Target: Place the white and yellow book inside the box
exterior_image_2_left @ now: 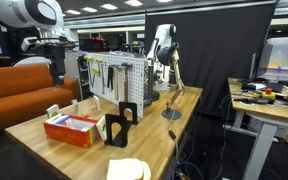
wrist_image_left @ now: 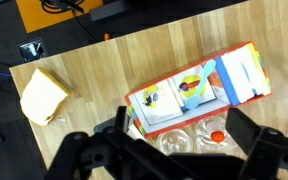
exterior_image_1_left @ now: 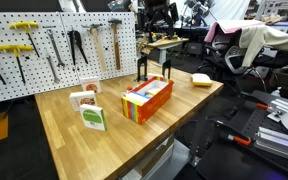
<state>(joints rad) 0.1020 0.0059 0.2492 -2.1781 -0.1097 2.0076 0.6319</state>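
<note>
Wrist view: end effector (wrist_image_left: 169,150) unclenched, empty, above rectangular box (wrist_image_left: 199,88) (colourful, orange-edged) on wooden table (wrist_image_left: 114,50).

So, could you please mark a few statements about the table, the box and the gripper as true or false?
1. The box stands on the wooden table. True.
2. The gripper is shut on a book. False: in the wrist view its fingers are spread wide and hold nothing.
3. A book stands upright on the table, outside the box. True.
4. The pale yellow pad lies inside the box. False: it lies on the table, apart from the box.
5. Tools hang on a pegboard behind the table. True.
</note>
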